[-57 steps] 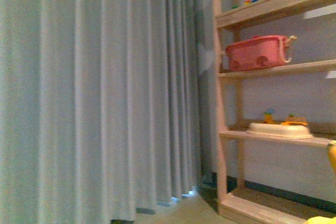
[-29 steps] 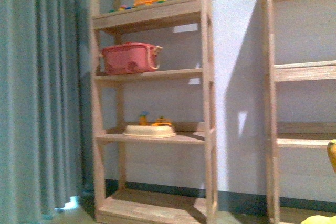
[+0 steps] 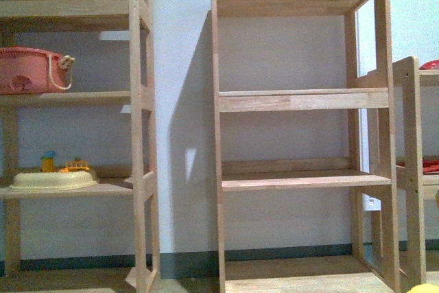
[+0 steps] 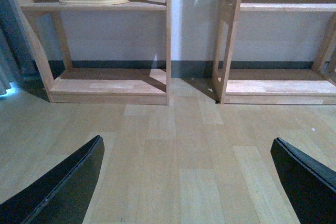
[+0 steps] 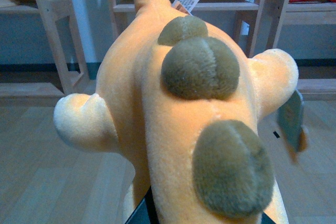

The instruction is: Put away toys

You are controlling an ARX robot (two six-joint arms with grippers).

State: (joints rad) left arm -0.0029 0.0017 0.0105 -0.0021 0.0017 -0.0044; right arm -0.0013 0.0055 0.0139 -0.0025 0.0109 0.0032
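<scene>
Right fingers (image 5: 291, 120) clasp plush toy (image 5: 173, 124), basin (image 3: 27, 72) (shifted left)

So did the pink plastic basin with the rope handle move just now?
No. The pink plastic basin sits on the same wooden shelf board as before; only the camera view swung right.

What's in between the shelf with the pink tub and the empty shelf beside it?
Nothing but bare wall with a dark baseboard at the bottom, shown in the front view.
</scene>
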